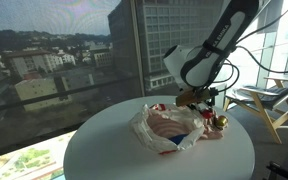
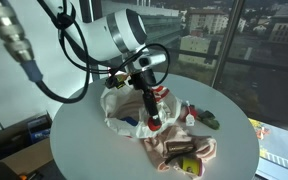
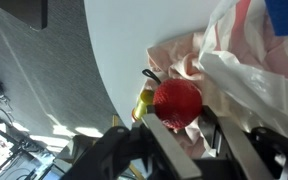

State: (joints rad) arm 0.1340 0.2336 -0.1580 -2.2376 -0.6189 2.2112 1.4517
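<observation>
Beyond the windows stood city towers, behind a round white tabletop (image 1: 99, 150). Above it, the red round thing (image 3: 177, 100) showed no clear long axis (a yellow piece (image 3: 144, 100) stuck out beside it). An open, crumpled plastic bag (image 1: 164, 128) held red and blue contents. At the bag's edge the claw (image 2: 151, 115) pointed downward, its fingers closed on the red round thing.
</observation>
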